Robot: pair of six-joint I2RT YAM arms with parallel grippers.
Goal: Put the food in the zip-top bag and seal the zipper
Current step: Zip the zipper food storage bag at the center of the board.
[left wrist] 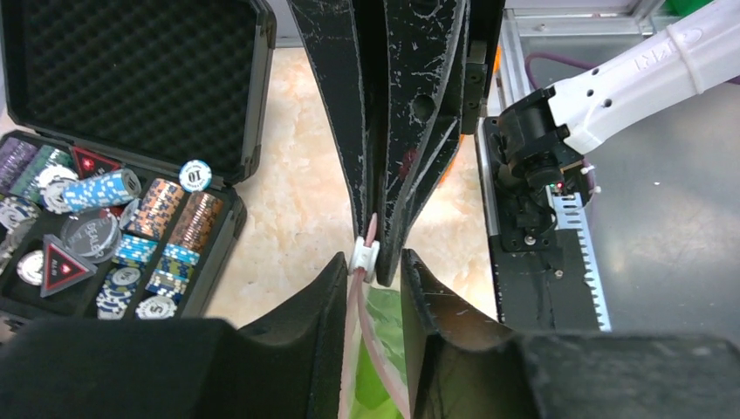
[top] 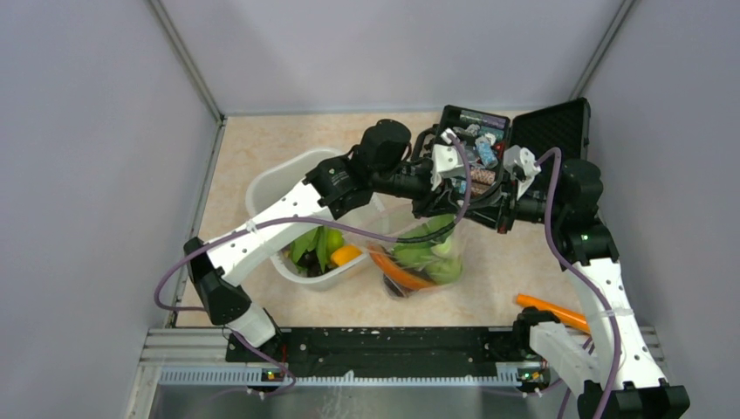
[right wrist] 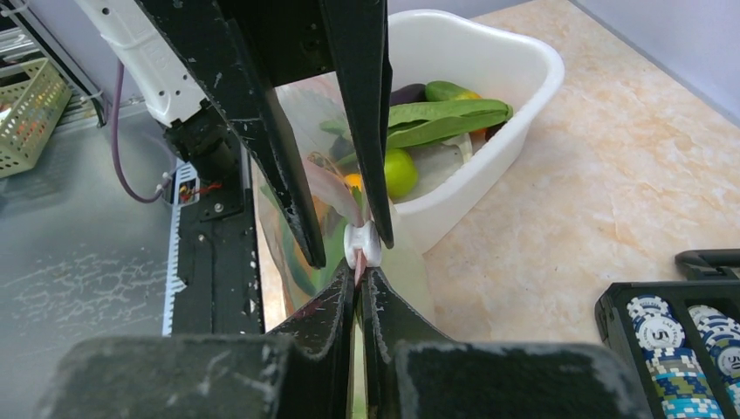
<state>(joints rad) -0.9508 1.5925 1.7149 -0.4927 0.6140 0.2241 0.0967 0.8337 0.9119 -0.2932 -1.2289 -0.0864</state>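
Zipper (left wrist: 353, 349): pink strip along the mouth of the zip-top bag (top: 393, 234), held up off the bench (top: 497, 262) between the two arms. Bag body hangs below, toward the near edge.

White slider (left wrist: 364, 259) sits at the strip's right-hand end. Behind it, toward the left arm, the two pink tracks spread apart, so I judge that length unsealed.

Food in the bag: a carrot (top: 397, 272) and a green cabbage (top: 428, 255).

Right pincer (right wrist: 359, 278): fingers closed on the zipper, pinching its end just beside the slider. It acts as the anchor.

Left pincer (left wrist: 373, 269): jaws apart, one finger on each side of the slider. A gap shows on one side, so no squeeze yet.

Key relation: the zipper's long axis runs along the line joining the two pincers, roughly left to right in the overhead view. The slider lies right at the left pincer's fingertips, making the left arm the one placed to work it. Likely next move is to close on the slider and draw it along the strip toward the left arm, away from the right pincer's hold.

Outward: white tub (top: 270, 188) to the left holds leafy greens (top: 314, 244). A second carrot (top: 548, 310) lies on the bench by the right arm's base. An open black case (left wrist: 131, 87) of chips sits at the far side.
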